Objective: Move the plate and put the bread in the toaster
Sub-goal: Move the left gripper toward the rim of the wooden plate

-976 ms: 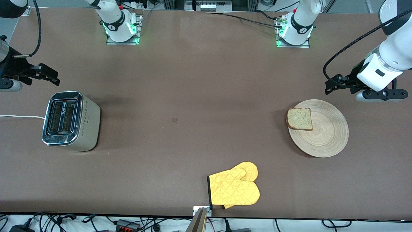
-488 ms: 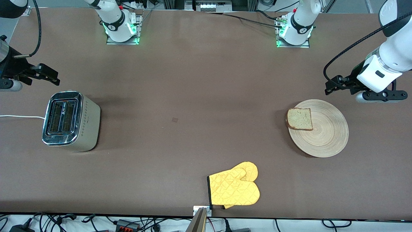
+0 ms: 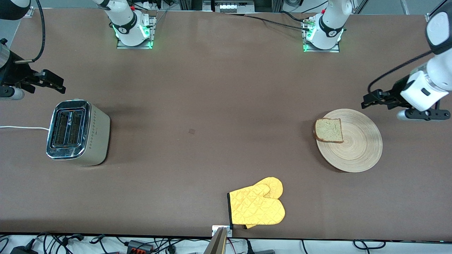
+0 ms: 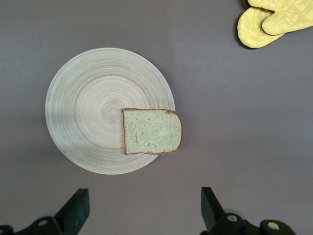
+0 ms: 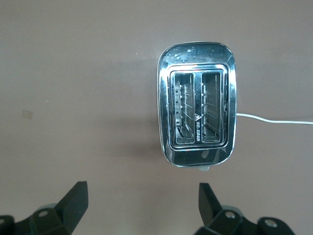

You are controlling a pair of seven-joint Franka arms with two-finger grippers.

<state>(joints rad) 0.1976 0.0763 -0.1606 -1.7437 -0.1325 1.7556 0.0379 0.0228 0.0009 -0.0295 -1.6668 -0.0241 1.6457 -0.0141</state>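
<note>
So the plate (image 3: 353, 141) sits on the counter (image 3: 212, 106) toward the left arm's end, with the bread (image 3: 329, 130) lying flat on it. The slice hangs a bit over the rim on the side facing the toaster, which the left wrist view makes clearer than the front camera does. The toaster (image 3: 76, 132) is well apart from all that, down at the right arm's end, standing upright with both slots facing up and its white cord (image 3: 21, 127) trailing off the counter edge.

The left claw (image 4: 142, 215) hovers over bare counter just beside the plate's rim, fingers spread wide and holding nothing. My guess is it's lining up to grab the plate or the slice, but nothing is touched yet. The right claw (image 5: 142, 210) hangs over the counter just beside the toaster, also spread and empty; that arm looks like it's waiting.

The right wrist view looks straight down into the slots: wire racks, nothing inside as far as I can tell, though it's dark in there. A pair of yellow oven mitts (image 3: 257, 206) lies near the front edge, not involved.
</note>
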